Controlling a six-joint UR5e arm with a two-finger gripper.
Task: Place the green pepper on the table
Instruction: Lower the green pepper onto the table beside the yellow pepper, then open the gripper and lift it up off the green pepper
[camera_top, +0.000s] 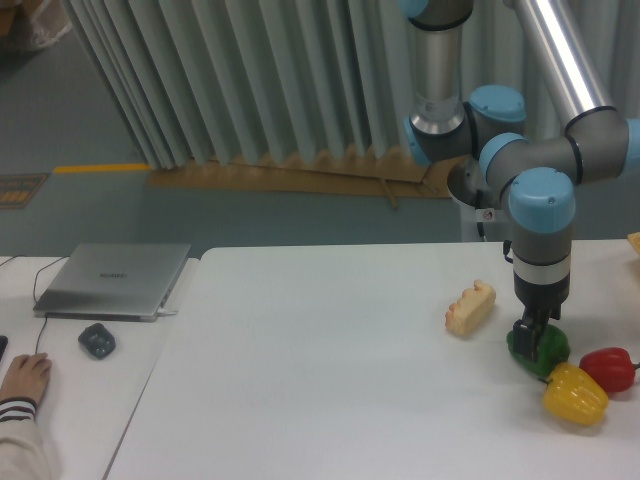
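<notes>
The green pepper (543, 352) lies on the white table (320, 370) at the right, touching the yellow pepper (575, 394). My gripper (529, 334) points straight down over the green pepper's left top. Its fingers stand just at the pepper's upper surface, and the pepper sits lower than the fingertips, resting on the table by itself. The jaws look open, though they are seen edge-on.
A red pepper (609, 367) lies right of the green one. A pale bread-like piece (470, 307) sits to the left. On the smaller desk at far left are a laptop (112, 279), a mouse (96, 340) and a person's hand (24, 378).
</notes>
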